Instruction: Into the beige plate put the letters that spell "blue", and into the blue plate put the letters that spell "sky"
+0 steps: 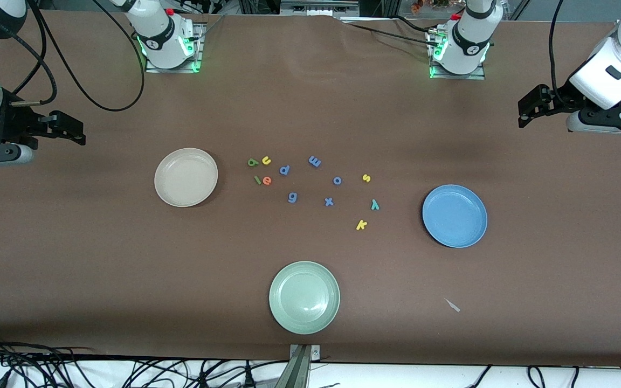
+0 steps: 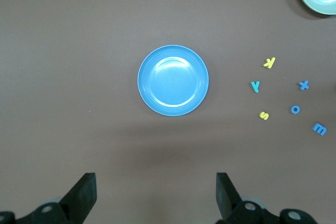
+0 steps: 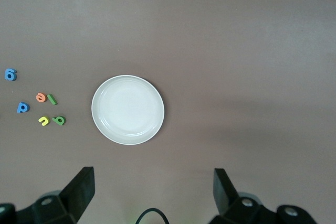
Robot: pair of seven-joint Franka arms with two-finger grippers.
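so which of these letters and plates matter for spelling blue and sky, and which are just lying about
Belong to the job:
- dark green b, yellow u, light green l, orange e
- yellow s, teal y, yellow k
- beige plate, blue plate

Just lying about:
- blue letters p, m, o, g, x
- pale green plate
- small paper scrap

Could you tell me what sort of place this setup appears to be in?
Most likely a robotics lab workbench: two white robot arm bases bolted along a brown-covered table, loose black cables at its edge, and small foam letters staged between round plastic plates such as the pale green plate.
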